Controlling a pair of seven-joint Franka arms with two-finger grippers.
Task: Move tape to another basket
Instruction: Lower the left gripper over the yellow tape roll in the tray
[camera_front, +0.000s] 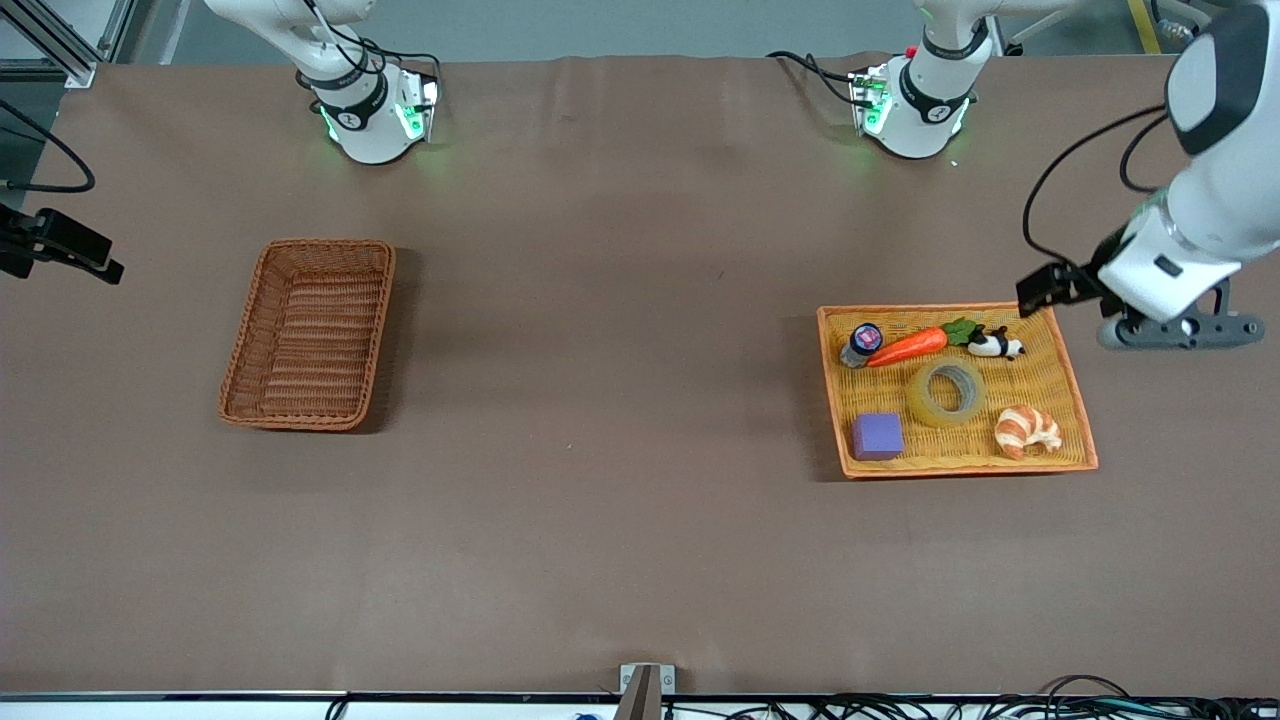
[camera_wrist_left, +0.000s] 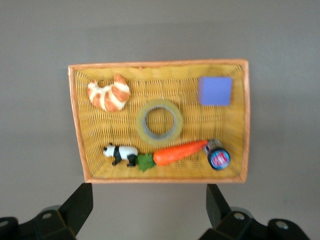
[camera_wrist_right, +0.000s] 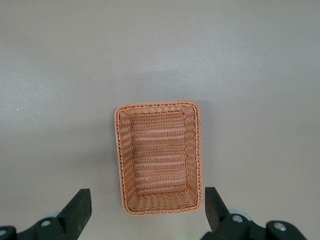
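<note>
In the front view, the tape (camera_front: 947, 391) lies flat in the middle of the orange-yellow tray (camera_front: 1074, 400) toward the left arm's end of the table; a carrot (camera_front: 912, 345), a panda figure (camera_front: 995, 345) and a small jar (camera_front: 862, 343) lie farther from the camera than the tape, a purple block (camera_front: 877, 436) and a croissant (camera_front: 1027, 430) nearer; the reddish-brown basket (camera_front: 308, 333) sits well apart toward the right arm's end, with nothing in it; the left gripper (camera_front: 1180, 328) hangs in the air just beside the tray's edge at the table's end; the right gripper is at the left edge of this view.

In the left wrist view, the left gripper's fingers (camera_wrist_left: 78, 206) stand wide apart, holding nothing, above the tray (camera_wrist_left: 78, 125); the tape (camera_wrist_left: 160, 122) rests between the croissant (camera_wrist_left: 108, 93) and the carrot (camera_wrist_left: 179, 152), apart from both.

In the right wrist view, the right gripper (camera_wrist_right: 147, 210) is spread wide with nothing between its fingers, over the basket (camera_wrist_right: 159, 157).
</note>
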